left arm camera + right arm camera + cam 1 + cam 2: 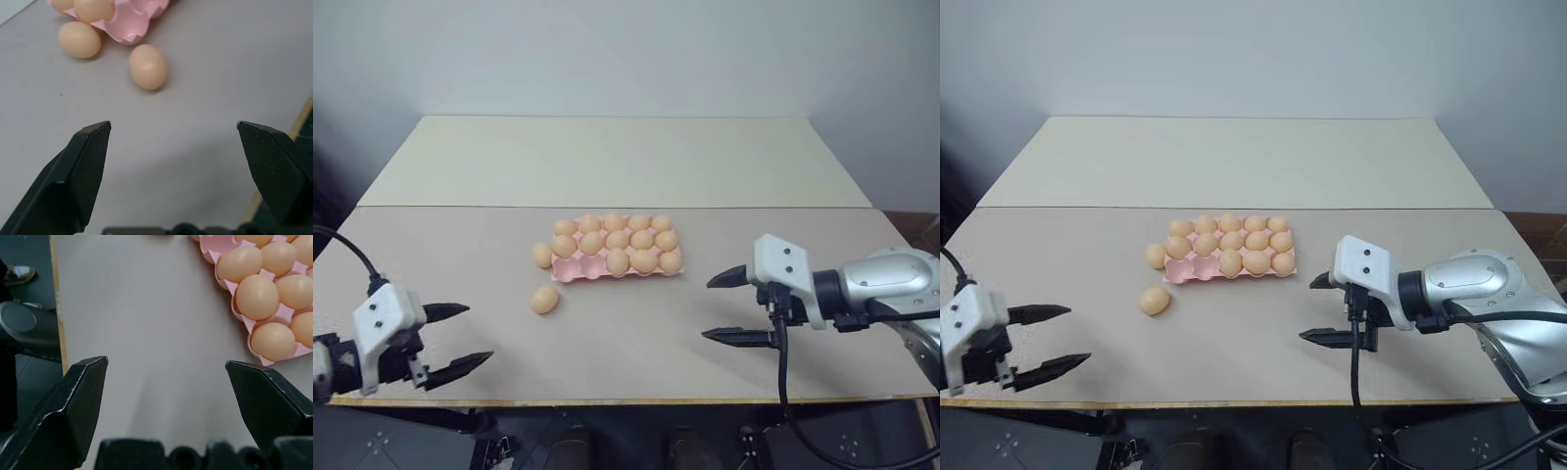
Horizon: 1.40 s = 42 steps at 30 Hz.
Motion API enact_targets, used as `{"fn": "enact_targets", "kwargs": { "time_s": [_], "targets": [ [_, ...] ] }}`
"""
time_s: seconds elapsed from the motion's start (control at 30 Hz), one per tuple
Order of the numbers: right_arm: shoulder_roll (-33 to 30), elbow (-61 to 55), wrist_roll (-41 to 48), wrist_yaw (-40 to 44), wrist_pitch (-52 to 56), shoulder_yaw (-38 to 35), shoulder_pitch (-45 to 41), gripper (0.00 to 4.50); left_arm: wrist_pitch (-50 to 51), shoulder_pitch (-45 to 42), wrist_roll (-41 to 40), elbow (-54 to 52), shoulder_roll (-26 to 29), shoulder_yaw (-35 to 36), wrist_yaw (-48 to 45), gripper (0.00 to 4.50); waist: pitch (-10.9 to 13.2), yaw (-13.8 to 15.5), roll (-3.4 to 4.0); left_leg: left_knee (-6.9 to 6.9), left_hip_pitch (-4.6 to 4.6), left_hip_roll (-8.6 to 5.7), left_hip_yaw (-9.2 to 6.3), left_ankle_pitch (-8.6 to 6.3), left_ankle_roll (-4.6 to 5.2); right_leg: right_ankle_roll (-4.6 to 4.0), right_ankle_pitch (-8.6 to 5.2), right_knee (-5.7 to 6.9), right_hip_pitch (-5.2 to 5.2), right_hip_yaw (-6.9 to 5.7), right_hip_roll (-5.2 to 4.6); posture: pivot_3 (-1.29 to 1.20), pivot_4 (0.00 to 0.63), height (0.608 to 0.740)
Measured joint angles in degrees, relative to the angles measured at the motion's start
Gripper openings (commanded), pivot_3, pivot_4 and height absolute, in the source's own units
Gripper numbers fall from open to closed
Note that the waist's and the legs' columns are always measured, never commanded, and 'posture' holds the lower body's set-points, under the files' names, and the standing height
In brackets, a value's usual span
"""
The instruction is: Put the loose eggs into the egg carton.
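Note:
The pink egg carton (576,271) lies mid-table, most of its cups filled with tan eggs and the front-left cups bare. One loose egg (544,299) rests on the table in front of the carton's left corner. Another loose egg (542,256) sits against the carton's left edge. My left gripper (480,333) hovers open and empty near the front left of the table, pointing toward those eggs (148,66). My right gripper (705,309) is open and empty to the right of the carton (211,247), apart from it.
The tan table's front edge (626,399) runs just below both grippers. A second, paler table (617,162) adjoins at the back, against a plain wall. Bare tabletop lies between the two grippers and in front of the carton.

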Motion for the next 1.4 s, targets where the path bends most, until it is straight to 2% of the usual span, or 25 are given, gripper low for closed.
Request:
{"fn": "enact_targets", "kwargs": {
  "time_s": [0.1,0.27,0.43,0.6,0.93,1.03,1.23,1.4],
  "targets": [
    [0.49,-0.71,0.71,-2.18,0.15,0.02,0.45,4.48,1.94,-2.65,0.20,-1.64,-4.32,-3.48,6.50,4.50,-0.01,0.00,-0.01,0.01,-0.08,0.00,-0.01,0.00,0.00,0.01,0.01,0.00,-0.04,-0.01,0.00,0.00,0.150,0.740],
    [3.12,-2.19,1.12,-6.66,1.16,0.31,1.27,4.48,5.33,-9.48,2.06,-1.93,-10.45,-15.14,15.98,4.50,-0.02,0.13,-0.05,0.11,-0.06,-0.06,-0.07,0.01,0.01,0.02,0.02,0.11,-0.01,-0.02,0.00,0.00,0.150,0.740],
    [3.34,-2.42,1.55,-9.07,1.60,0.37,1.05,4.48,6.21,-15.34,5.64,0.87,-11.52,-22.05,21.24,4.50,-0.03,0.13,-0.08,0.09,-0.07,-0.17,-0.08,0.01,0.01,0.03,0.02,0.07,-0.02,-0.02,0.00,0.00,0.150,0.740],
    [3.20,-2.42,2.24,-9.98,1.78,0.35,1.06,4.48,6.30,-19.69,7.76,5.46,-12.90,-25.18,23.97,4.50,-0.03,0.06,-0.08,0.10,-0.10,-0.23,-0.10,0.01,0.01,0.03,0.02,0.07,-0.03,-0.04,-0.02,0.00,0.150,0.740],
    [1.97,0.03,0.46,-11.25,1.02,0.29,1.65,4.48,3.52,-24.98,10.97,13.38,-15.87,-32.28,24.50,4.50,-0.04,0.15,-0.08,0.10,-0.12,-0.26,-0.11,0.01,0.02,0.03,0.02,0.07,-0.04,-0.05,-0.02,0.00,0.150,0.740],
    [1.98,-0.14,0.46,-11.79,1.02,0.27,1.95,4.50,3.25,-26.35,11.58,15.17,-17.21,-32.74,25.15,3.87,-0.04,0.17,-0.09,0.13,-0.15,-0.27,-0.11,0.01,0.02,0.04,0.02,0.07,-0.04,-0.05,-0.03,0.00,0.150,0.740],
    [1.97,-0.18,0.45,-12.73,1.02,0.17,2.30,4.50,3.48,-26.42,12.05,15.28,-17.31,-33.19,24.52,1.90,-0.04,0.15,-0.08,0.13,-0.16,-0.26,-0.13,0.01,0.02,0.04,0.02,0.08,-0.05,-0.06,-0.03,0.00,0.150,0.740],
    [1.97,-0.12,0.22,-13.33,1.01,0.14,2.32,4.50,3.85,-26.35,12.22,14.59,-16.15,-33.18,24.33,1.79,-0.04,0.14,-0.09,0.13,-0.16,-0.26,-0.14,0.01,0.02,0.04,0.02,0.08,-0.05,-0.06,-0.02,0.00,0.150,0.740]
  ]
}}
